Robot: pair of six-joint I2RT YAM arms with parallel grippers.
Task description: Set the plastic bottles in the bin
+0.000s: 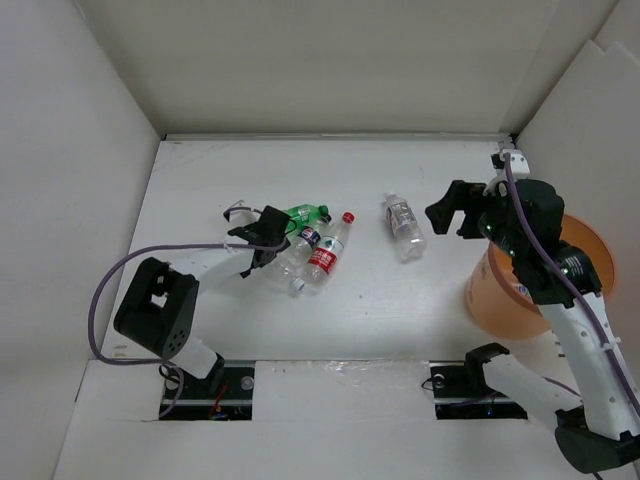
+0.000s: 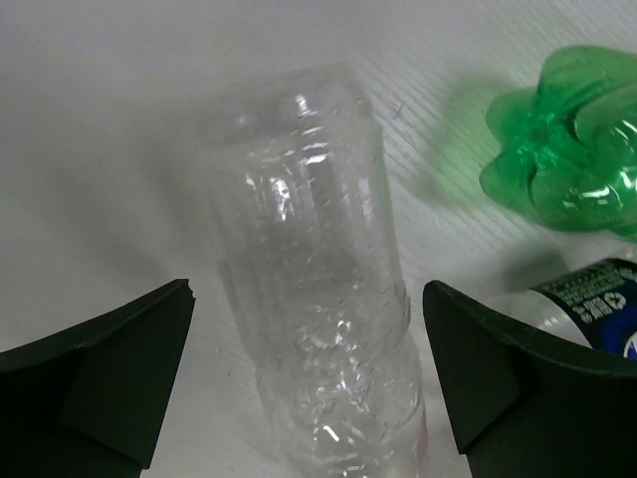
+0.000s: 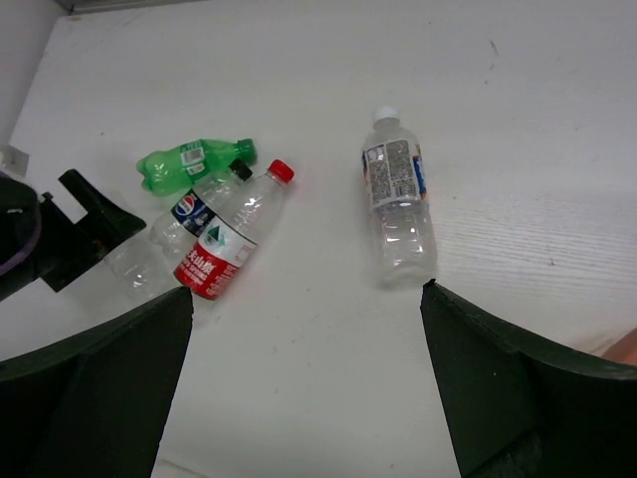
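A cluster of plastic bottles lies left of centre: a green one [image 1: 305,213], a dark-labelled one [image 1: 302,238], a red-labelled, red-capped one [image 1: 328,250] and a clear one [image 1: 282,268]. A pale-labelled bottle [image 1: 403,226] lies alone towards the right. My left gripper [image 1: 265,235] is open. In the left wrist view the clear bottle [image 2: 309,299] lies between its spread fingers [image 2: 119,368], untouched. My right gripper [image 1: 455,210] is open and empty, in the air between the lone bottle and the orange bin [image 1: 500,300]. The right arm hides much of the bin.
White walls close the table at the back and both sides. The bin stands against the right wall. The right wrist view shows all the bottles, the lone bottle [image 3: 396,199] nearest, and the left gripper [image 3: 70,229] at the far left.
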